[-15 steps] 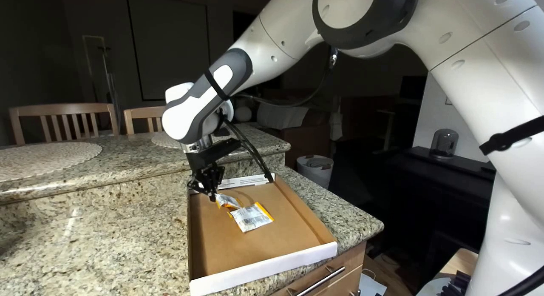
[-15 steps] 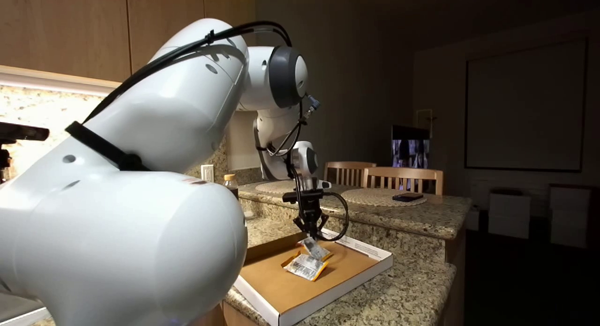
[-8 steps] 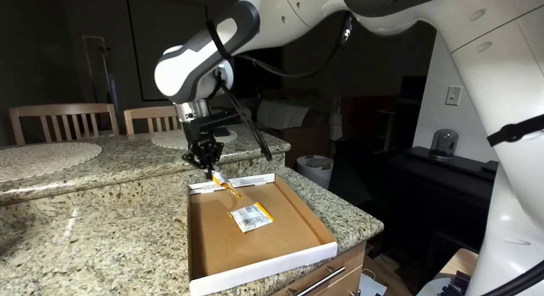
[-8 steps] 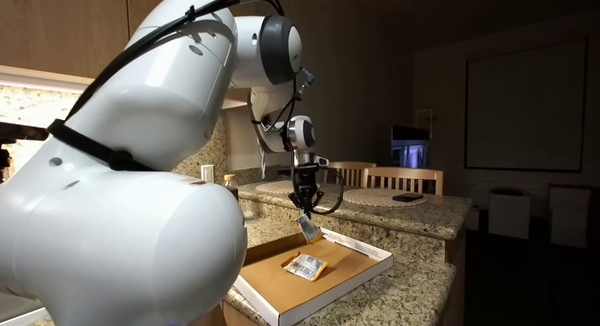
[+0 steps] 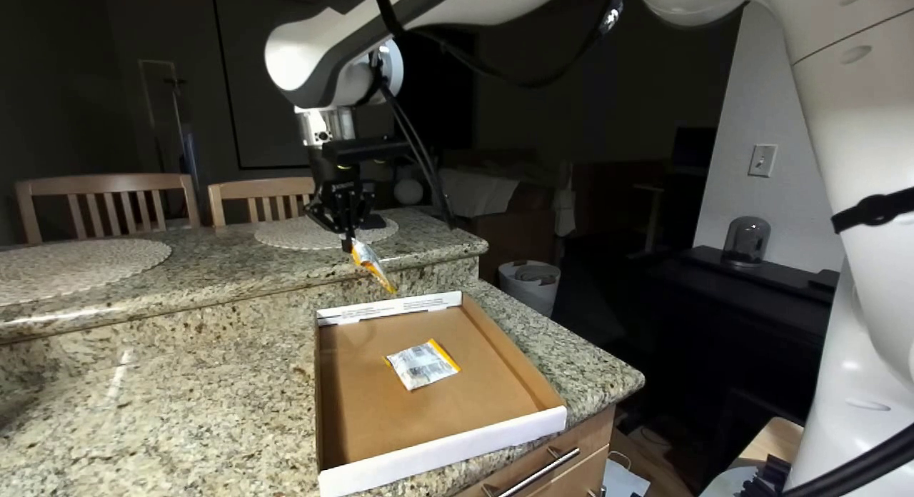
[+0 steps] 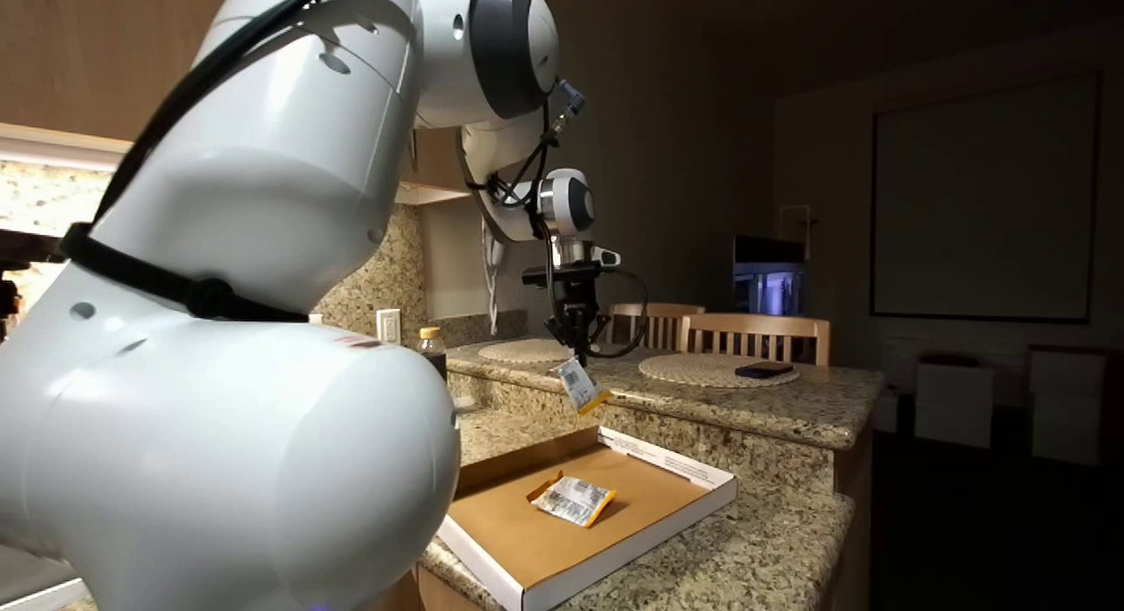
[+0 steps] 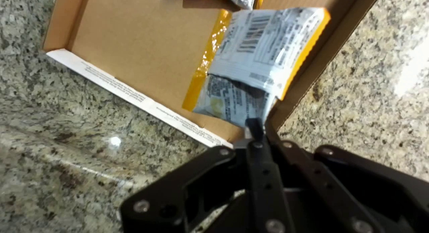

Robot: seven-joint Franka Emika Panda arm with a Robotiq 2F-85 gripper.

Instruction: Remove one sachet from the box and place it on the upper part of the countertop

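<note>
My gripper (image 5: 348, 246) is shut on a white-and-yellow sachet (image 5: 368, 259), holding it by one corner so it hangs tilted. In an exterior view the gripper (image 6: 580, 358) and hanging sachet (image 6: 580, 386) are above the box's far end, about level with the raised tier's edge. In the wrist view the fingertips (image 7: 255, 127) pinch the sachet (image 7: 258, 49), whose barcode side shows. A second, similar packet (image 5: 423, 365) lies on the brown floor of the shallow box (image 5: 443, 450), which rests on the lower granite. The upper part of the countertop (image 5: 207, 265) runs behind the box.
Two round woven placemats (image 6: 527, 350) (image 6: 694, 370) lie on the upper tier, with a dark flat object (image 6: 764, 369) on one. Wooden chairs (image 5: 107, 190) stand behind it. A bottle (image 6: 430, 339) stands near the wall. Lower granite (image 5: 178, 411) extends beside the box.
My gripper has lifted the sachet up from the box floor, clear of the box and its far rim. The other packet has stayed in place.
</note>
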